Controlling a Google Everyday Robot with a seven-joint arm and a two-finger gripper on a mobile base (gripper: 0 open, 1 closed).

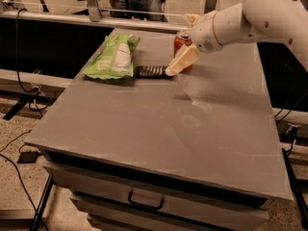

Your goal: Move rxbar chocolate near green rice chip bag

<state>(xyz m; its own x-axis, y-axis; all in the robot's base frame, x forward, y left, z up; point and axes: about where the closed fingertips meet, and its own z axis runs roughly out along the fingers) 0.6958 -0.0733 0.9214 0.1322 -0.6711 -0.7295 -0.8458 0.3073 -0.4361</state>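
Closest to me is the front of the grey cabinet, with 1 drawer handle below the table's near edge. Cables trail over the speckled floor at the lower left. The grey table top is bare across its near and middle stretch, with a faint glare patch toward the right.

Further in, toward the back left, the rxbar chocolate lies flat on the surface, long side running left to right. Its left end sits just beside the lower right edge of the green rice chip bag; I cannot tell whether they touch. The bag lies flat with its white label facing up, angled toward the far edge.

The gripper hangs at the bar's right end, on a white arm that comes in from the upper right. Its 2 cream fingers are spread wide and pinch nothing. The lower finger slants down to the left, with its tip at the bar's right end. The upper finger sits higher, behind the top of the red soda can. The can stands upright right behind the lower finger.

Beyond the table runs a dark bench with a metal rail.
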